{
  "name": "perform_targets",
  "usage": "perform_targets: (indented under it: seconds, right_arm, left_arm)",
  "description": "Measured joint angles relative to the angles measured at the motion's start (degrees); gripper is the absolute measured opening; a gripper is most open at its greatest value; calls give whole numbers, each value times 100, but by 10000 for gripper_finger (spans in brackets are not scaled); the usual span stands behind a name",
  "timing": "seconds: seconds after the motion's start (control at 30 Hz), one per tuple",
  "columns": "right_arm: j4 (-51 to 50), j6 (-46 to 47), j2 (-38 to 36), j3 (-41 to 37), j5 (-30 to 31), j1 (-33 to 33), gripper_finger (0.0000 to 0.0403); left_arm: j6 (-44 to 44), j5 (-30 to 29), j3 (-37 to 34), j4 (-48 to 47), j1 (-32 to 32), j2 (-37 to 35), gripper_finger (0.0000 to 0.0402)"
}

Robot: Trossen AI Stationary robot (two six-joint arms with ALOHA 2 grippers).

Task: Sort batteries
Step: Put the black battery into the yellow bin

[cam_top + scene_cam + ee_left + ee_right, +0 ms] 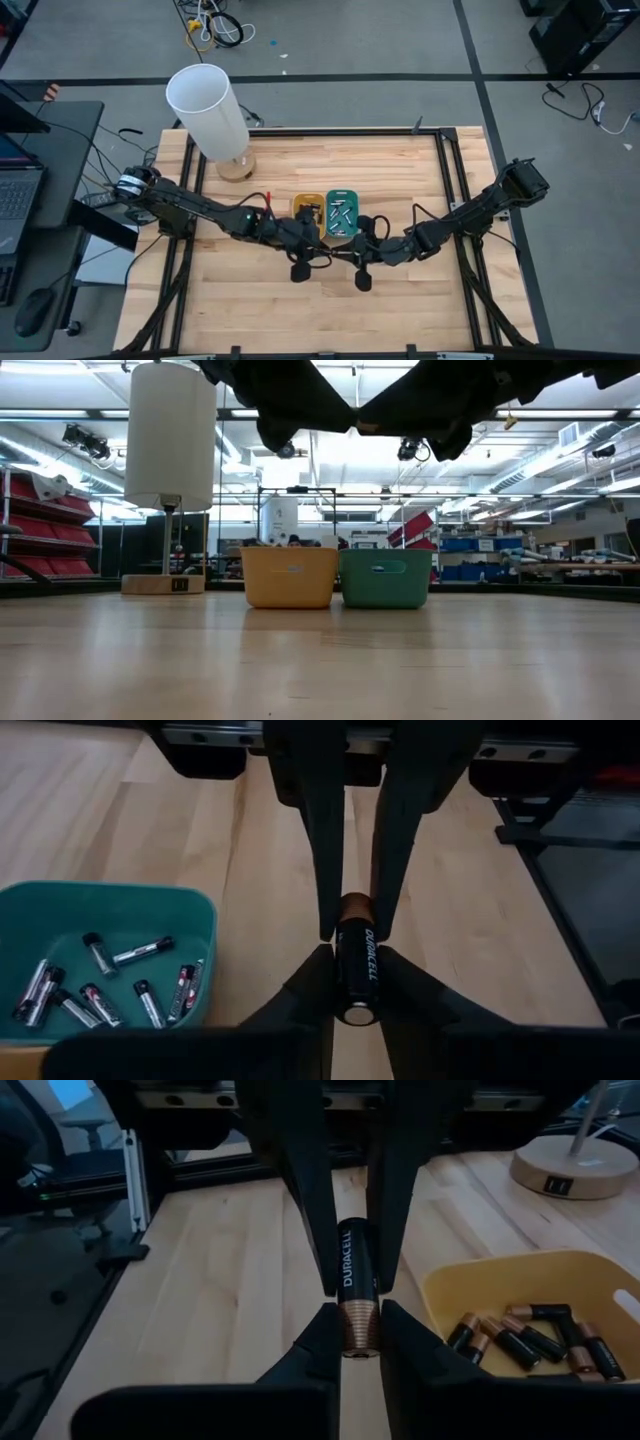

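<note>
From above, both arms meet at six o'clock of the yellow plastic tray (307, 214) and the teal plastic tray (343, 214) on the wooden bench (330, 300). In the left wrist view, the left claw (357, 938) pinches a black-and-copper cylindrical battery (357, 970); slim silver cells (100, 985) with black ends lie in the teal tray. In the right wrist view, the right claw (350, 1302) clamps the same battery (357, 1295); stouter cells (530, 1338) fill the yellow tray. The battery looks rigid, light and slick, so mid-barrel probably grips best.

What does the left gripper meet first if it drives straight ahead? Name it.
The right gripper. It faces the left gripper head-on, and both are shut on the same Duracell battery, so there seems to be hardly any free way between them.
</note>
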Motion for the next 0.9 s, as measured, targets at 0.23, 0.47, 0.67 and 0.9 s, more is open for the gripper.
perform_targets:
  seconds: [0.23, 0.47, 0.67, 0.9]
  right_arm:
    - [-61, -105, 2, 80, -4, 2, 36]
    - [-82, -117, 2, 87, -4, -1, 41]
    - [-89, 99, 4, 113, 175, -158, 69]
    - [-78, 436, -4, 131, 582, -436, 123]
  left_arm:
    - [-15, 74, 2, -1, 3, -10, 65]
    - [-138, 39, 2, -4, 7, -10, 65]
    - [-495, -743, 11, -372, 39, -158, 65]
    - [-609, -952, -2, -726, 310, -395, 65]
